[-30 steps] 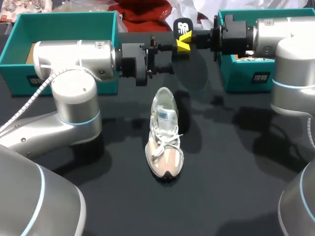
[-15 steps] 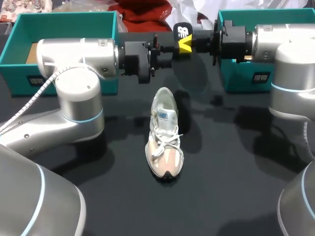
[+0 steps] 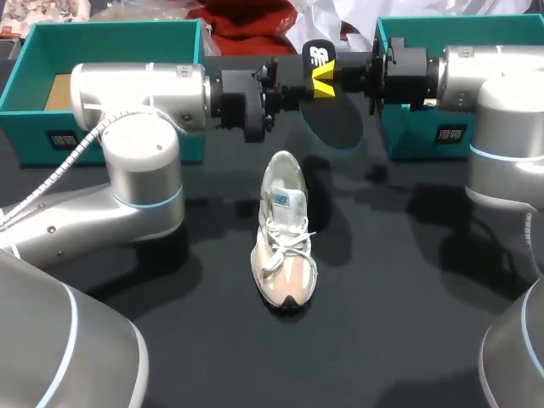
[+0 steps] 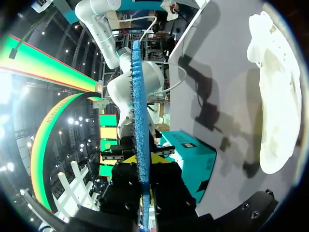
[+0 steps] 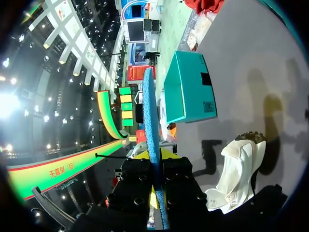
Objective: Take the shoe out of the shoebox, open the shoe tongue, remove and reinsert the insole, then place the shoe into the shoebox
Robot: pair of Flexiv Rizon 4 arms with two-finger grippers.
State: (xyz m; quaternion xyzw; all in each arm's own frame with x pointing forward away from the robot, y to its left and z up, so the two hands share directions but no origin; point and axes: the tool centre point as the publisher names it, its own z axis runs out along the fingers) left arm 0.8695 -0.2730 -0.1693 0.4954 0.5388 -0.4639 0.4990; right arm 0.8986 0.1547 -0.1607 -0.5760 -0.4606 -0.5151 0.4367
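Insole (image 3: 316, 56): clamped by both left gripper (image 4: 143, 186) and right gripper (image 5: 157, 186), hanging just beyond the heel of the shoe (image 3: 285, 229), toe toward robot.

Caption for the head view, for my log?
Left gripper and right gripper together hold the insole aloft beyond the white shoe.

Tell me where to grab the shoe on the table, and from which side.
Probably grip the shoe at its heel collar, coming straight down from above: it stands upright on its sole, heel at the far end, mouth open upward, so one finger fits inside and one behind. Laces cover the midfoot.
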